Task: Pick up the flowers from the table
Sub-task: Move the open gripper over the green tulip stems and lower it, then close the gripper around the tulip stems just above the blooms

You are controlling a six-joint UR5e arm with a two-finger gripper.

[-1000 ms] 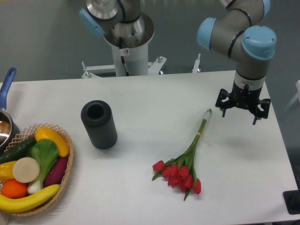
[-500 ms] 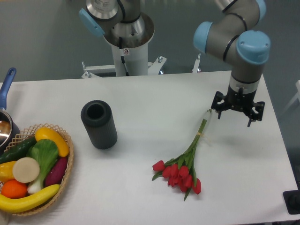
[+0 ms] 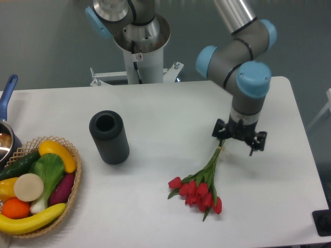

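The flowers (image 3: 206, 180), a bunch of red tulips with long green stems, lie on the white table (image 3: 165, 108) right of centre. The red heads point toward the front edge and the stems run up and to the right. My gripper (image 3: 238, 141) hangs pointing down over the upper end of the stems and hides their tip. Its fingers are spread apart, one over the stems and the other to their right, with nothing held. I cannot tell how high it is above the table.
A black cylinder (image 3: 109, 137) lies left of centre. A wicker basket (image 3: 75, 178) of produce sits at the front left, with a pot (image 3: 4, 140) behind it. The arm's base (image 3: 139, 49) stands behind the table's far edge.
My gripper has moved left and toward the front, from the right side of the table to over the stem end of the flowers. The flowers have not moved.
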